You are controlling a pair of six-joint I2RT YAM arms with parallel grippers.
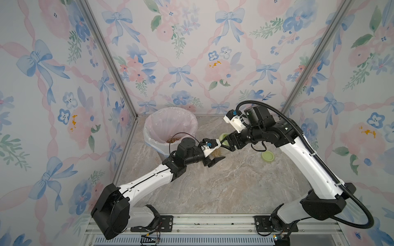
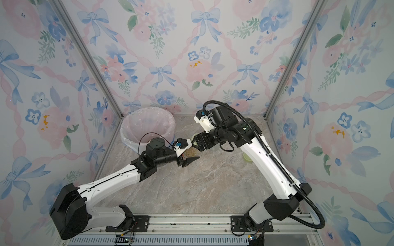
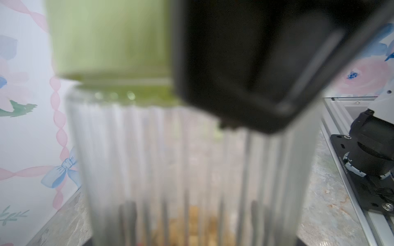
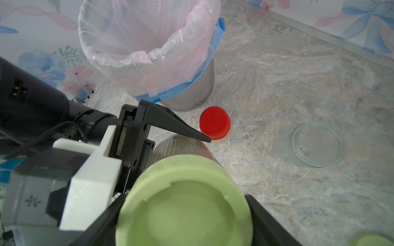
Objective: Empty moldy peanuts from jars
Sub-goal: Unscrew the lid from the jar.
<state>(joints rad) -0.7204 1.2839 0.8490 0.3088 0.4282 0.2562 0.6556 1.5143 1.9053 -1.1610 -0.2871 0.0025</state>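
Jar [image 3: 149,159] blurred, green lid [image 3: 110,42] cut off — peanuts [image 3: 198,223] barely discernible

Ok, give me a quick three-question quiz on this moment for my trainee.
1. True or false: the red-lidded jar is in the left gripper.
2. The right gripper clamps: A) that red-lidded jar, B) the green lid on the held jar, C) nothing.
3. Fill in: outside the jars, peanuts lie in the ____.
Key: 1 false; 2 B; 3 bin.
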